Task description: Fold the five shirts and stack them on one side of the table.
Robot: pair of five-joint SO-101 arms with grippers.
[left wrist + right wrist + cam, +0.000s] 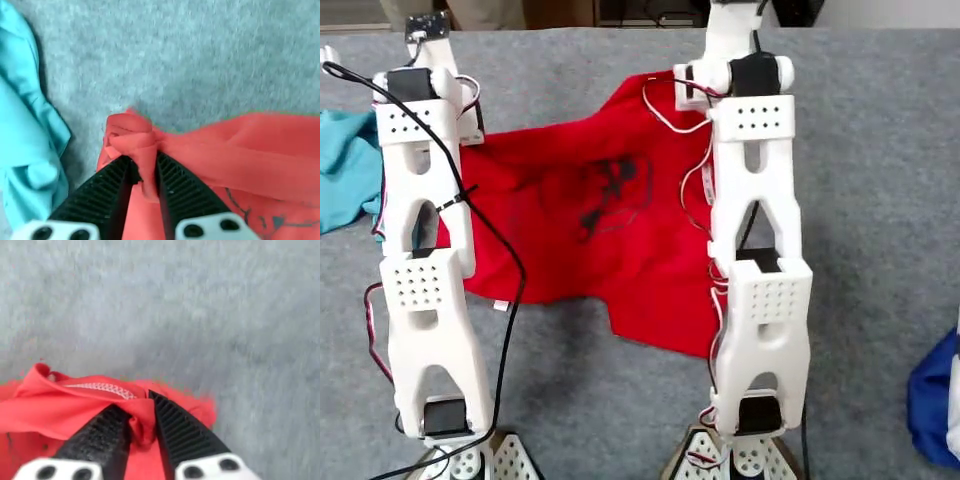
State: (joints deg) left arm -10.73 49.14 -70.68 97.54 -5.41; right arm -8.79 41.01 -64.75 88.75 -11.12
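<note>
- The red printed cloth shirt [570, 230] lies spread on the grey surface [870, 150], with its far edge running from one arm to the other.
- The left gripper [144, 162] and the right gripper [141, 412] each pinch one far corner with narrow fingers [100, 192]; the fold probably comes toward the arm bases.

Bright, even light covers the table [570, 400], with a thin soft shadow edging the teal shirt [345, 170] at 9 o'clock.

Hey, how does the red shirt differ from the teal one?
The red shirt lies spread out mid-table; the teal shirt sits bunched at the left edge. The red shirt shows a dark print, the teal shirt none visible. The left gripper and right gripper pinch the red shirt; the teal shirt is ungripped. Both rest on the grey table.
</note>
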